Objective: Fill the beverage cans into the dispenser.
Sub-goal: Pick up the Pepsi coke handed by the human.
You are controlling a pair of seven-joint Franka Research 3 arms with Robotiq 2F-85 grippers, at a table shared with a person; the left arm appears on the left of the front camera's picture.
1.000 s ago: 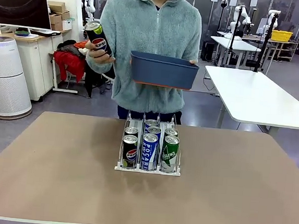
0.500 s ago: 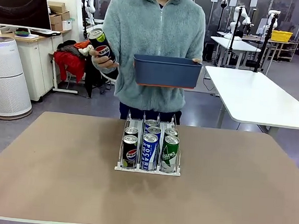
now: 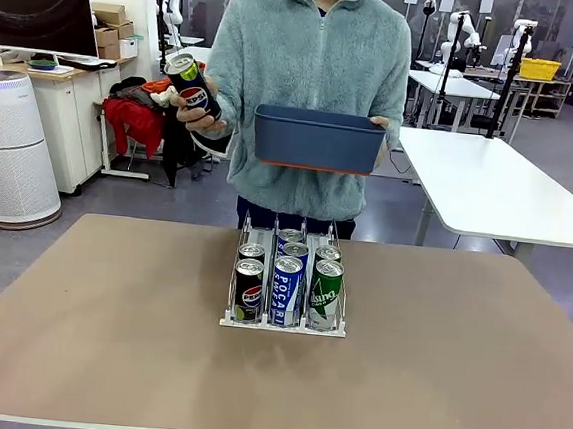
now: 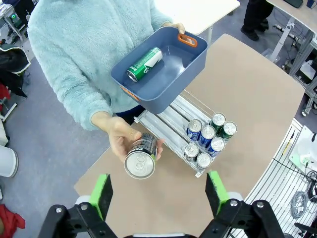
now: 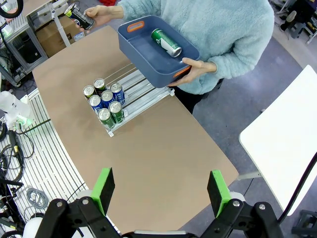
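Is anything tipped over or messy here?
Nothing is spilled or broken. The seven cans in the rack all stand straight. One green can lies on its side, loose inside the blue bin that the person holds.

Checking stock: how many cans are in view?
9. Seven in the dispenser: two Pepsi left, three Pocari middle, two green right. One Pepsi can in the person's hand, one green can lying in the bin.

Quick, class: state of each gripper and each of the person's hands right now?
Left gripper: open, empty.
Right gripper: open, empty.
One hand: holds a Pepsi can.
Other hand: holds the dark blue bin.
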